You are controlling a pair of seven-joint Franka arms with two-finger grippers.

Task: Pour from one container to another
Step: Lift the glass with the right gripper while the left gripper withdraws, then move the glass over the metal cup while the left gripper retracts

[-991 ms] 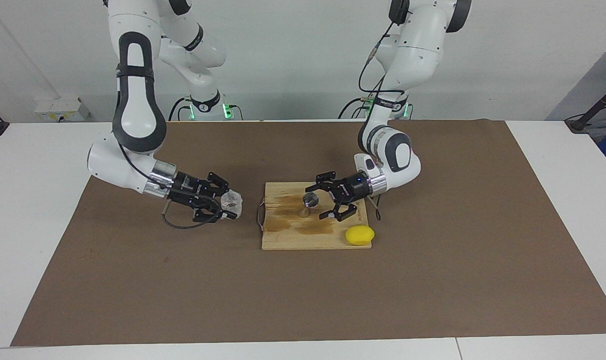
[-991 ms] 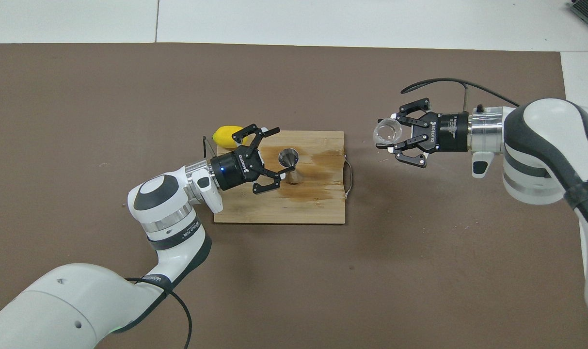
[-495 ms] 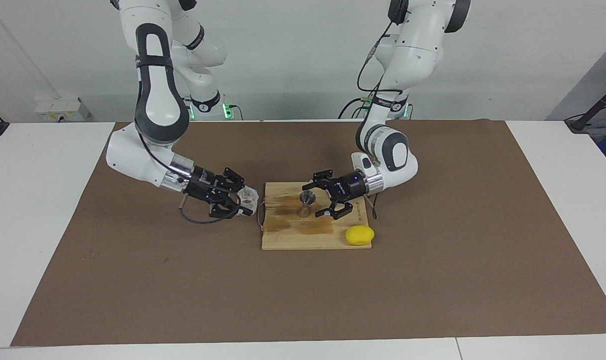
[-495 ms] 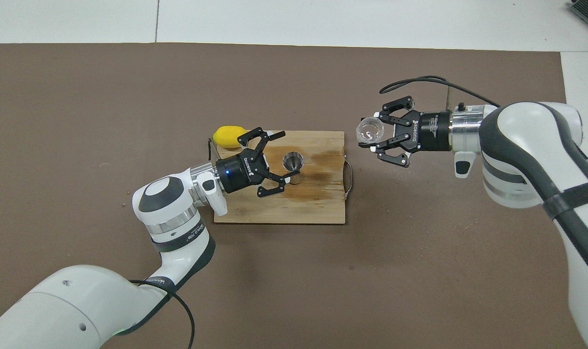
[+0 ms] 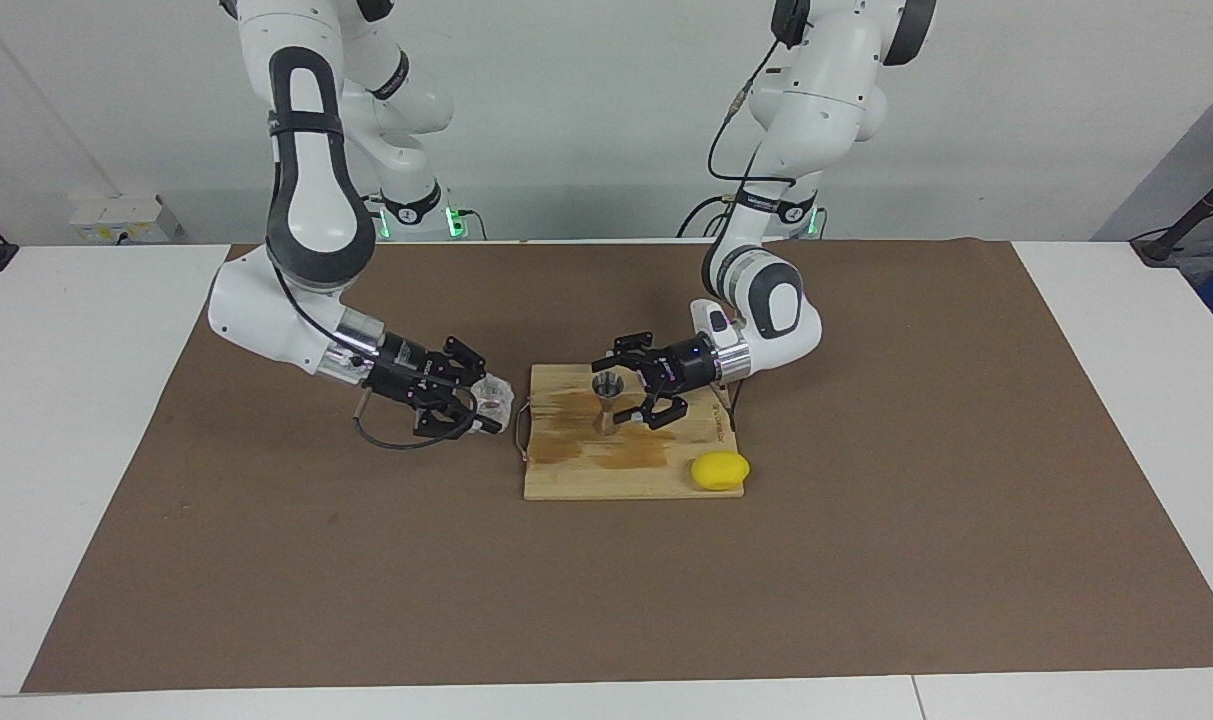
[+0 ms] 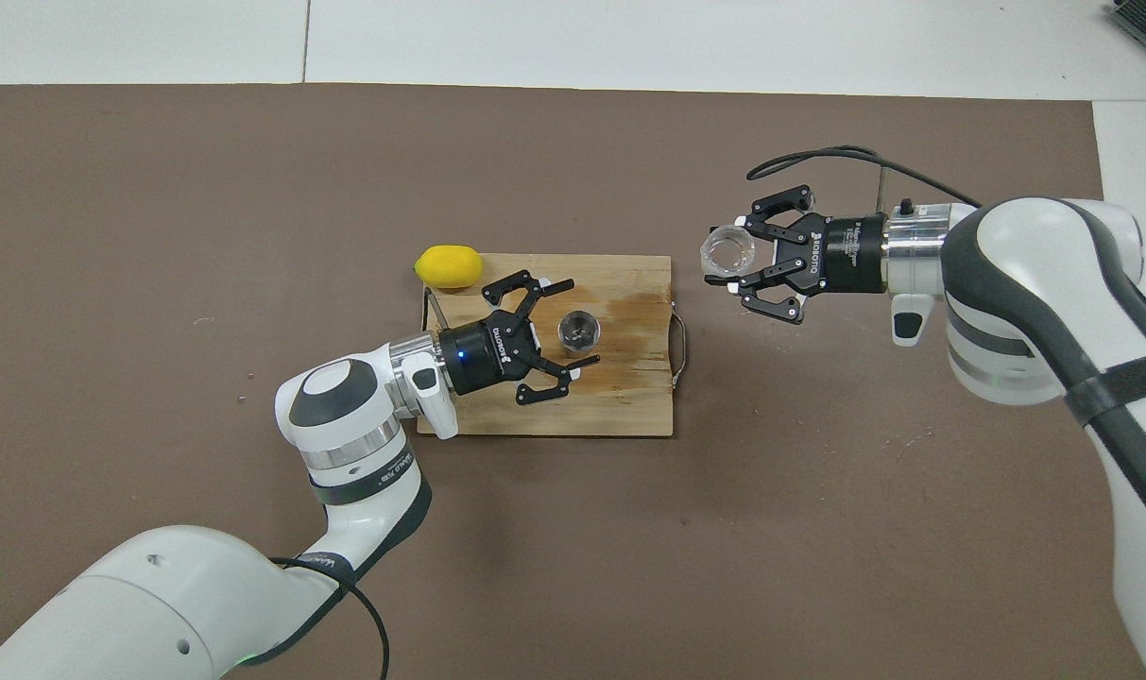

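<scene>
Lemon (image 5: 719, 471) touching board (image 5: 576, 480) corner, wet stain perhaps, jigger (image 5: 606, 398) upright

Lemon (image 5: 719, 471) on corner of stained wooden board (image 5: 586, 475)

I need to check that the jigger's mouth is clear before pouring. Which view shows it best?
The overhead view: it looks straight down into the jigger, showing its round open mouth between the left gripper's open fingers. The facing view shows only its hourglass side profile.
</scene>
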